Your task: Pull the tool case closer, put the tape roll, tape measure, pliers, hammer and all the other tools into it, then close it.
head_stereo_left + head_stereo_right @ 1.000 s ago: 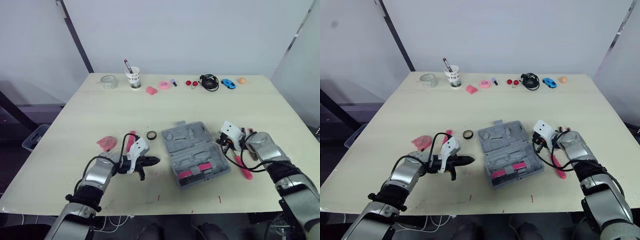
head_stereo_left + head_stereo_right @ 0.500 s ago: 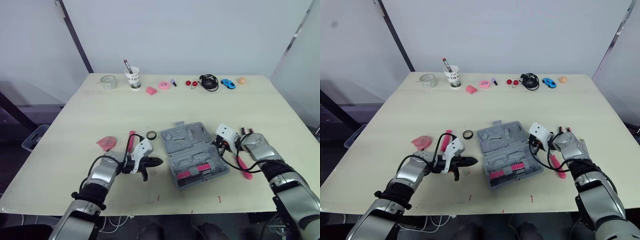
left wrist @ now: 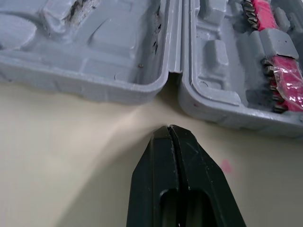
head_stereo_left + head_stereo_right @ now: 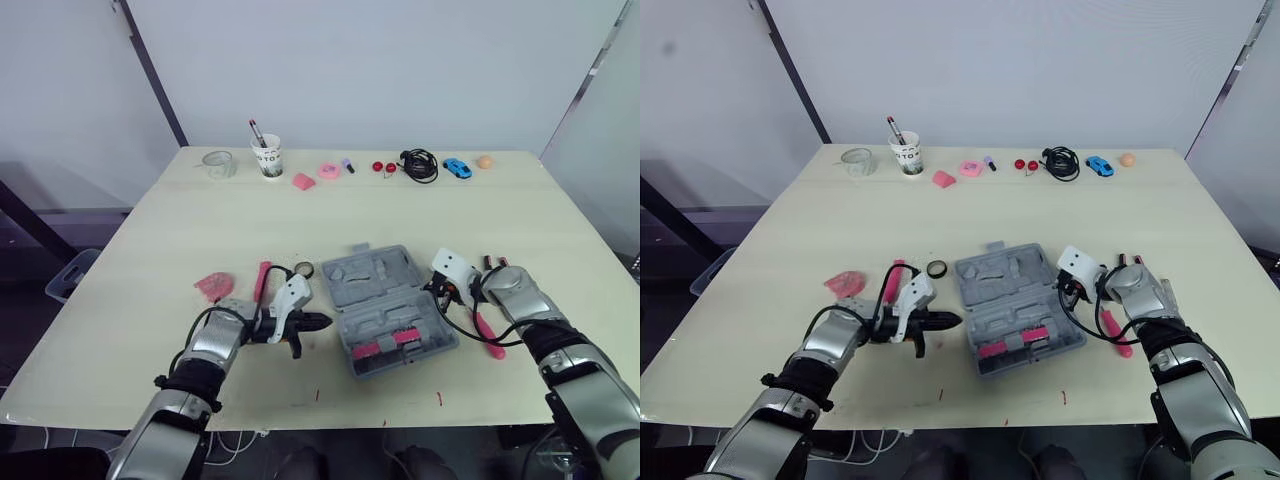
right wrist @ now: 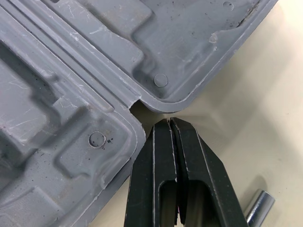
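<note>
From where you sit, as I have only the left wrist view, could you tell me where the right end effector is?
Observer: The right end effector is shut, its tips at the hinge notch on the case's right side.
Operator: And the tape roll?
Observer: The tape roll lies on the table left of the case, beyond the left end effector.
Operator: Any tools to the right?
Observer: A pink-handled tool lies right of the case.

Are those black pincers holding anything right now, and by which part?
Nothing is held. The left gripper and the right gripper are both shut and empty, tips aimed at the hinge ends of the open grey plastic tool case.
</note>
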